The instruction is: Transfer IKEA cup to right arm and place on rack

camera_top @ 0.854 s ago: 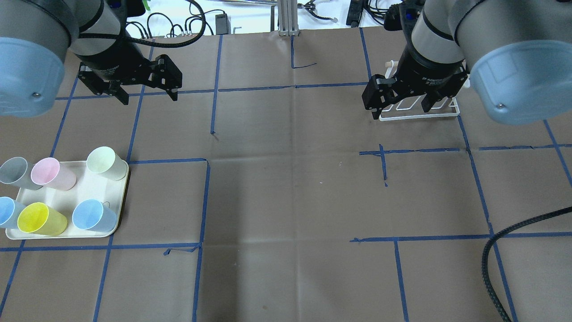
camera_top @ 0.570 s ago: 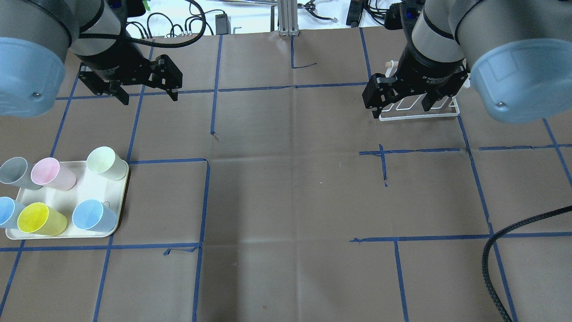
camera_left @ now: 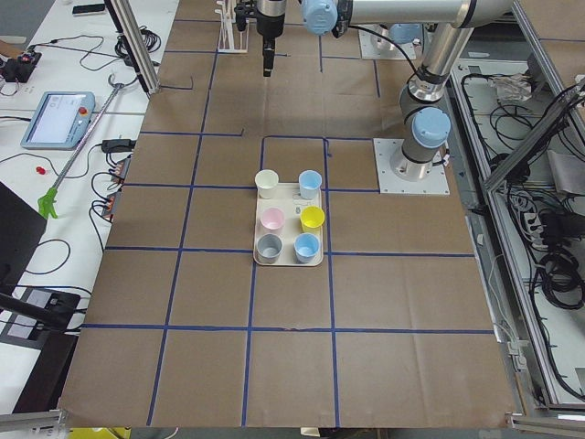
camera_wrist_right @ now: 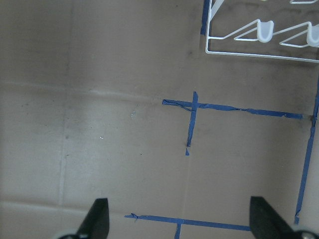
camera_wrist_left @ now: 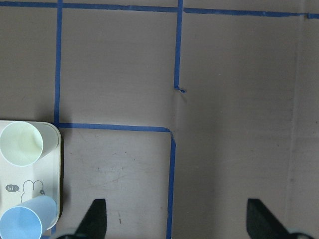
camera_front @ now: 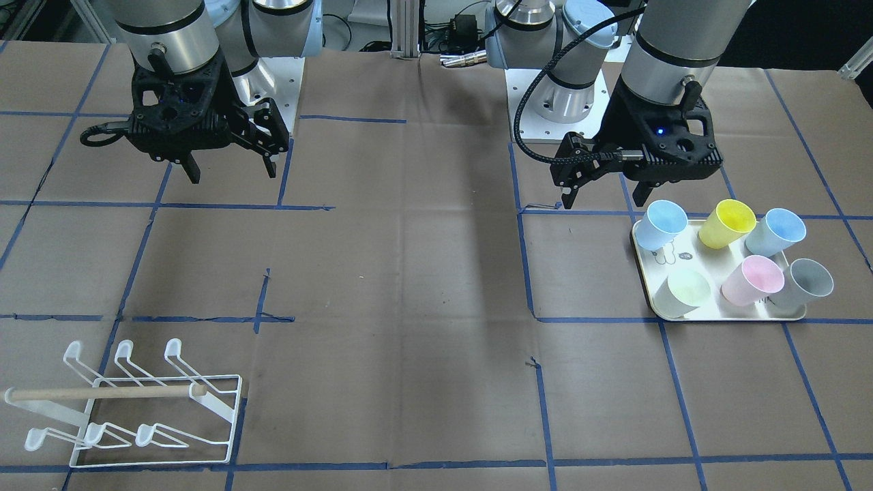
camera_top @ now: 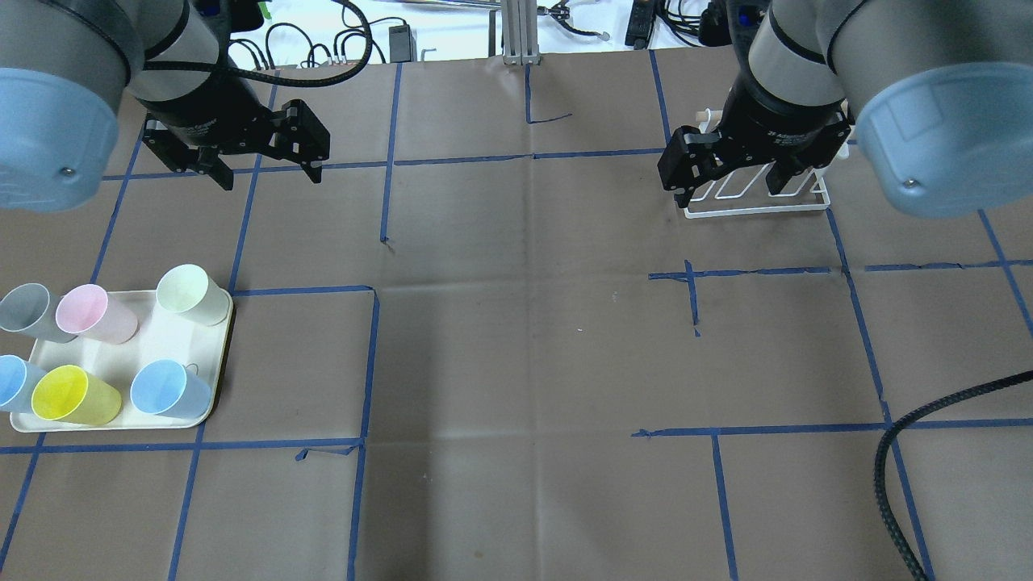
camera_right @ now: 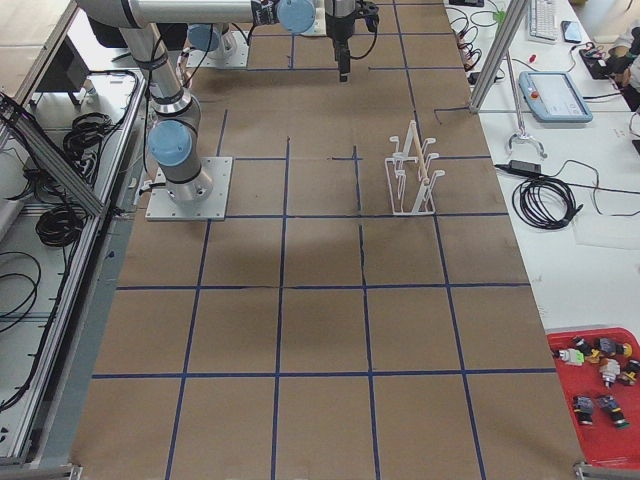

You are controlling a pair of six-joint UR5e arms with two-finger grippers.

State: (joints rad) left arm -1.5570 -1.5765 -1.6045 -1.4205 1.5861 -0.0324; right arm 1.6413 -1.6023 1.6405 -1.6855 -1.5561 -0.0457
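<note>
The left gripper (camera_front: 603,199) hangs spread wide and empty above the brown paper-covered surface (camera_front: 409,273), which is gridded with blue tape (camera_front: 525,259). Just beside it and lower down, six pastel plastic cups (camera_front: 750,279) stand untouched on a cream rounded tray (camera_front: 723,317). The right gripper (camera_front: 233,172) hovers released and empty too. The small white wire rack (camera_front: 129,392) with its wooden dowel sits ahead of it, well apart from the cups.

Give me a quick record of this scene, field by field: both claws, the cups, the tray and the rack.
Left claw: open, empty, raised off the table
Right claw: open, empty, raised off the table
Cups: six, upright on the tray; two blue, one each yellow, pink, grey, pale green
Tray: on the robot's left side
Rack: on the robot's right side, no cup on it
Progress: no cup picked up yet
</note>
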